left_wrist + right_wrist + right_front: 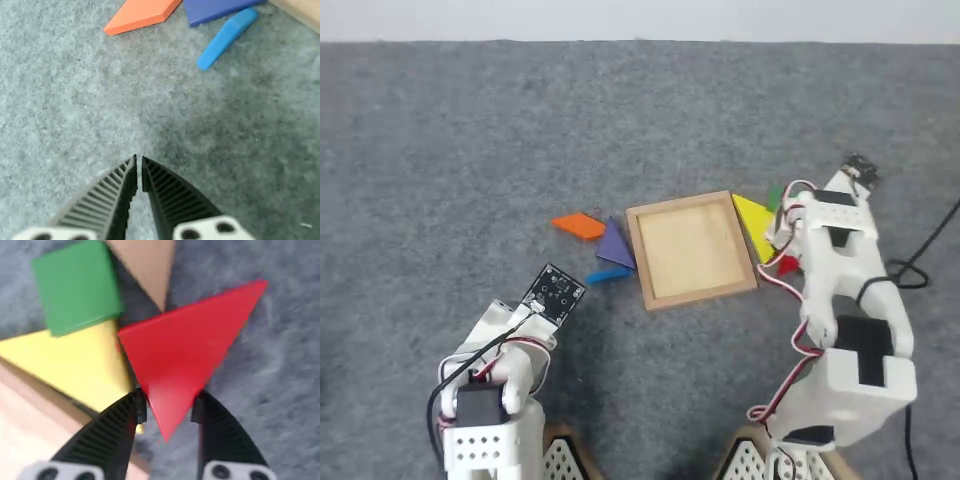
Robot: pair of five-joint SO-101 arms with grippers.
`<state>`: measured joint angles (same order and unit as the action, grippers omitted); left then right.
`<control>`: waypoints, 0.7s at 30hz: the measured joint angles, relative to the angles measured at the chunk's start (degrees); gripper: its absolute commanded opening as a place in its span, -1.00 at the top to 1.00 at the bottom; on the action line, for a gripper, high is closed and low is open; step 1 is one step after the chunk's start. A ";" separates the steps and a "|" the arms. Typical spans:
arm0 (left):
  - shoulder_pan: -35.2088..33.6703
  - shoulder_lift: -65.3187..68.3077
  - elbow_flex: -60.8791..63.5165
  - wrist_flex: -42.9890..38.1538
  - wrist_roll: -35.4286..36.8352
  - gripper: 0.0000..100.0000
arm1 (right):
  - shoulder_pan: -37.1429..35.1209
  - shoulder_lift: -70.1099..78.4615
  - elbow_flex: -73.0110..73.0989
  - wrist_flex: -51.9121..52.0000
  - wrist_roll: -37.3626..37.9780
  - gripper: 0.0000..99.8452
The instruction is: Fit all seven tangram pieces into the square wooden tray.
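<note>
The square wooden tray [692,248] lies near the middle of the grey bench [470,130], turned slightly, with no piece inside it. Just to its left are three pieces close together: an orange parallelogram [580,225] farthest left, a purple triangle [615,245] touching the tray's left edge, and a blue piece [608,274] just nearer than the purple one. At the tray's far right corner lies the yellow triangle [753,220], with the green square [775,197] touching it on its far right side. In the right wrist view, a tan triangle [145,267] points its corner in between the green square and the red triangle [190,350].

The right gripper [167,402] is beside the tray's right edge, part open around the red triangle's narrow corner with one finger on each side of it. The left gripper [139,162] hangs over bare bench, near and left of the blue piece, its jaws closed together on nothing.
</note>
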<state>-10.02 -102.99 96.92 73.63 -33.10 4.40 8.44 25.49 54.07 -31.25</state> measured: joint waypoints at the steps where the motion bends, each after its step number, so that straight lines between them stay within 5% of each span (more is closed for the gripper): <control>1: 0.00 0.00 0.00 0.00 0.00 0.98 | 0.70 0.00 0.00 0.00 0.70 0.77; 12: 0.00 0.00 0.00 0.00 0.00 0.98 | 9.41 0.09 -3.69 6.24 2.64 0.37; 21: 0.00 0.00 0.00 0.00 0.00 0.98 | 6.95 0.09 -16.35 12.48 4.57 0.26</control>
<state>-10.02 -102.99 96.92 73.63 -33.10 11.34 8.53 9.14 66.55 -26.68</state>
